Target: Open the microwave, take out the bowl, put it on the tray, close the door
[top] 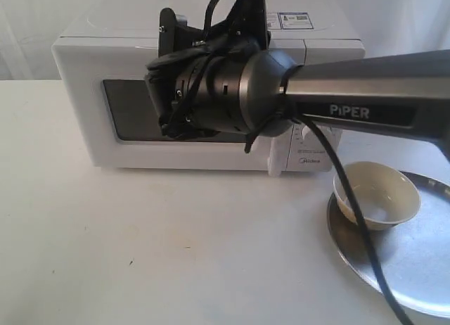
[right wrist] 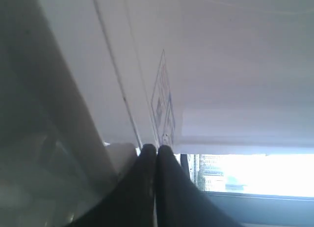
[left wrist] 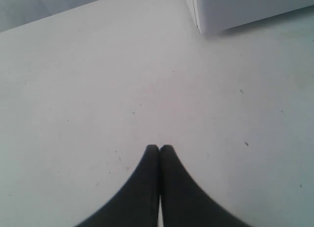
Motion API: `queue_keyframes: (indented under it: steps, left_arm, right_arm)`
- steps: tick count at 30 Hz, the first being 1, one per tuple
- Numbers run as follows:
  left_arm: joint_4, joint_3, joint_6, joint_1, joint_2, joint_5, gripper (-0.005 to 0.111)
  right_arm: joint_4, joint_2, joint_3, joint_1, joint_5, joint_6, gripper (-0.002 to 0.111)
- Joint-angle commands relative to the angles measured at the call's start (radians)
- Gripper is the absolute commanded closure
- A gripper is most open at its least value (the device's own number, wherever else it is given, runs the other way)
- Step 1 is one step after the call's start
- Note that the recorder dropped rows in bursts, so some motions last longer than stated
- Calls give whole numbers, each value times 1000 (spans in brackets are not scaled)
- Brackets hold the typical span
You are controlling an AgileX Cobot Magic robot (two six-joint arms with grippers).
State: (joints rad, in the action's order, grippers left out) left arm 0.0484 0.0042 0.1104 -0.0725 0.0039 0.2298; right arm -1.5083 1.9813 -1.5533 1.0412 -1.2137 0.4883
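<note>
The white microwave (top: 81, 93) stands at the back with its door (top: 126, 110) lying flush against the front. The bottom of the door's bar handle (top: 275, 161) shows under the arm. The cream bowl (top: 376, 193) sits upright on the silver tray (top: 422, 269) at the right. My right arm (top: 365, 86) reaches across the microwave's front. My right gripper (right wrist: 157, 149) is shut on nothing, with its tips at the door's top edge beside the white handle (right wrist: 122, 156). My left gripper (left wrist: 160, 148) is shut and empty above the bare table. It does not show in the exterior view.
The white table (top: 176, 247) stretches in front of the microwave. A corner of the microwave (left wrist: 235, 11) shows in the left wrist view. A black cable (top: 355, 198) hangs from the right arm and crosses in front of the bowl. A label (top: 294, 20) lies on the microwave's top.
</note>
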Motion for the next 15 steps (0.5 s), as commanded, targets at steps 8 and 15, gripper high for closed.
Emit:
queue_keyframes:
  steps: [8,15]
  left_arm:
    - [-4,-4,-2,4,-4,1,107]
    - [-4,-4,-2,4,-4,1,107]
  right_arm:
    - [249,-394,85,34,-7,43,108]
    - [391,-600,90,37,-7,38,108]
